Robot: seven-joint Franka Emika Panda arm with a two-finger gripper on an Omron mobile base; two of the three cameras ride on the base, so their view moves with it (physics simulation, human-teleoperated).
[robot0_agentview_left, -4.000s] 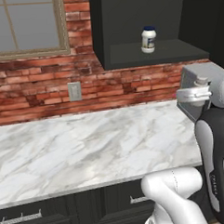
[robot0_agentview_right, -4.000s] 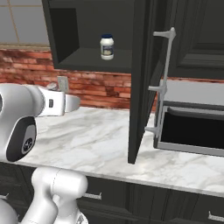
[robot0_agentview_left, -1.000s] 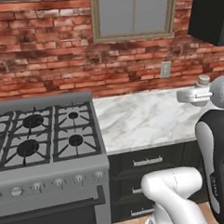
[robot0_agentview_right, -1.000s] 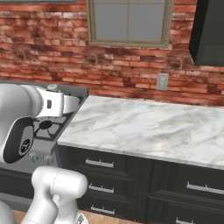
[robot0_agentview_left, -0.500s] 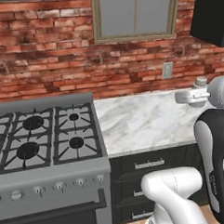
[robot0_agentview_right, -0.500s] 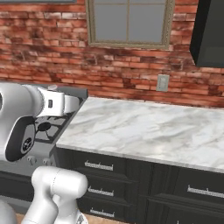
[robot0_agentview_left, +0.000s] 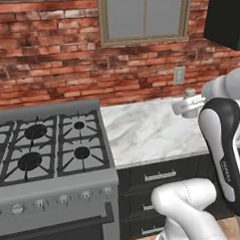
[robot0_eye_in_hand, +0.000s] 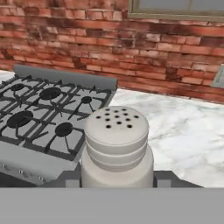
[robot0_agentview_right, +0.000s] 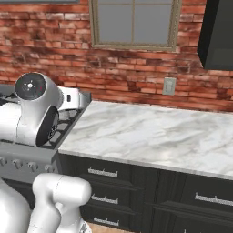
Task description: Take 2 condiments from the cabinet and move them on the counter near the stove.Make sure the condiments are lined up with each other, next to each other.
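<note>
A small off-white shaker (robot0_eye_in_hand: 116,142), one of the condiments, stands upright between my gripper's (robot0_eye_in_hand: 117,178) fingers (robot0_eye_in_hand: 70,179), which are shut on it. In the left base view the gripper (robot0_agentview_left: 187,106) holds the shaker (robot0_agentview_left: 190,93) in the air over the white marble counter (robot0_agentview_left: 142,133), right of the stove (robot0_agentview_left: 49,150). From the right base view the hand (robot0_agentview_right: 78,99) hangs over the seam between stove (robot0_agentview_right: 11,150) and counter (robot0_agentview_right: 154,132). A corner of the dark cabinet (robot0_agentview_left: 226,16) shows at the upper right.
A red brick wall with a window (robot0_agentview_left: 145,16) and a wall outlet (robot0_agentview_left: 179,75) runs behind the counter. Dark drawers with silver handles (robot0_agentview_right: 102,173) sit under the slab. The stove's black burners (robot0_eye_in_hand: 48,116) lie left of the marble (robot0_eye_in_hand: 183,131).
Four seconds ago both base views faced the open cabinet; the base has since driven to the stove. Over the last second the hand with the shaker has drifted slightly left, toward the stove.
</note>
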